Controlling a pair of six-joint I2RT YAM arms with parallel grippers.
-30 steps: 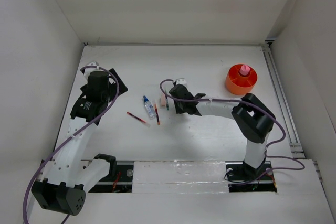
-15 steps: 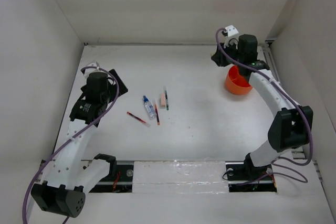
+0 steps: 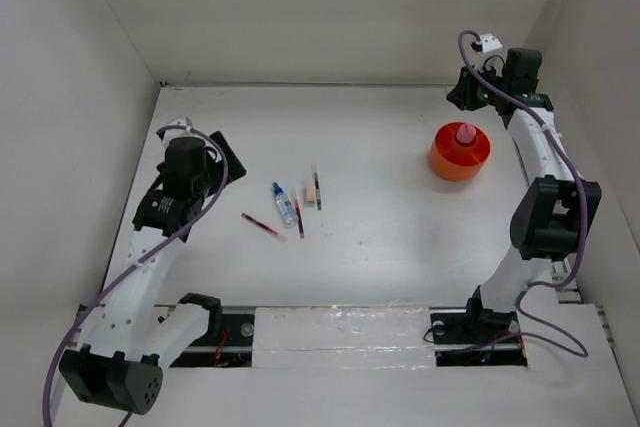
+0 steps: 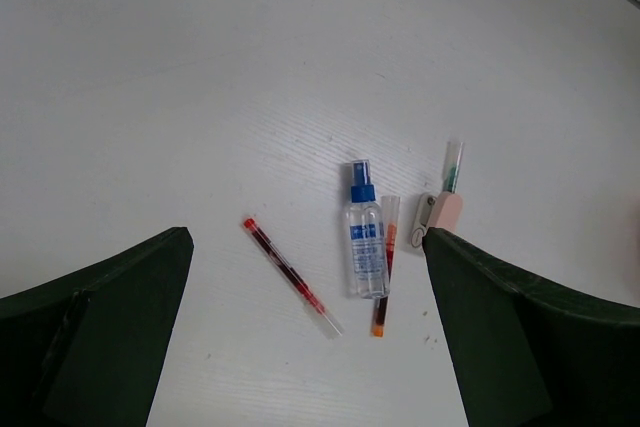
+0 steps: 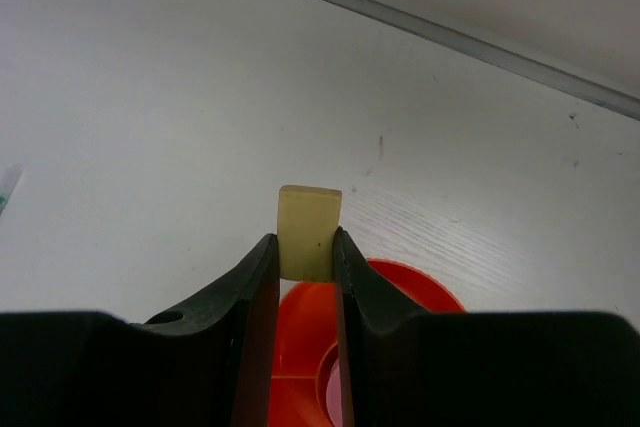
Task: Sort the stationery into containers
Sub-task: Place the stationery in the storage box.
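Near the orange tub [image 3: 441, 160] — tan block [image 5: 309, 230] pinched lengthwise along right pincer's [image 5: 306, 243] fingers [image 5: 260, 272]; left pincer [image 4: 307, 235] agape.

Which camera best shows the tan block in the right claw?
Right wrist: the tan block sits mid-frame, pinched in the right claw. In the top view it is too small to see; the left wrist misses it.

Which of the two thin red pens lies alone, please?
The diagonal thin red pen left of the clear blue-capped bottle; the other red pen lies beside that bottle.
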